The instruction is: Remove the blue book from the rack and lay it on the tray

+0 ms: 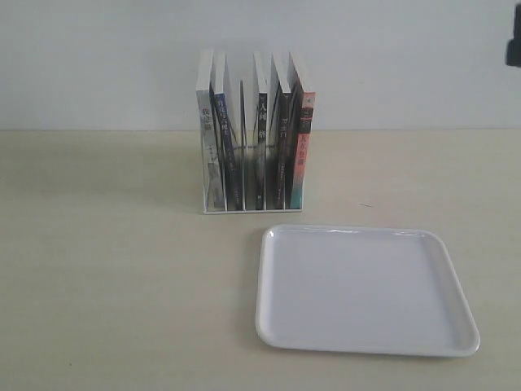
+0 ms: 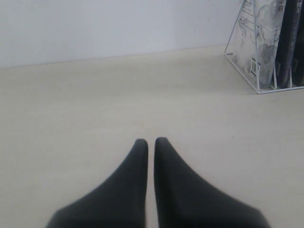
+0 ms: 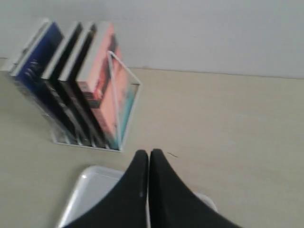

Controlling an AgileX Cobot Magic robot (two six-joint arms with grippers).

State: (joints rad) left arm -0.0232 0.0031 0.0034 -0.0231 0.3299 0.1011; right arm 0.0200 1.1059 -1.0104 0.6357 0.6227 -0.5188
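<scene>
The blue book (image 1: 220,130) stands upright in the white wire rack (image 1: 252,208), second from the left; its dark blue cover (image 3: 40,59) shows in the right wrist view. The white tray (image 1: 366,289) lies flat in front of the rack, to the right. My right gripper (image 3: 148,152) is shut on nothing and hovers high above the table, apart from the rack (image 3: 128,88). My left gripper (image 2: 151,140) is shut and empty above bare table, with the rack (image 2: 259,90) well off to one side. Neither gripper's fingers show in the exterior view.
A pale-covered book (image 1: 207,147), two black-spined books (image 1: 260,138) and a red-and-teal-spined book (image 1: 303,147) share the rack. A white wall stands behind the table. A dark piece of an arm (image 1: 513,41) shows at the top right edge.
</scene>
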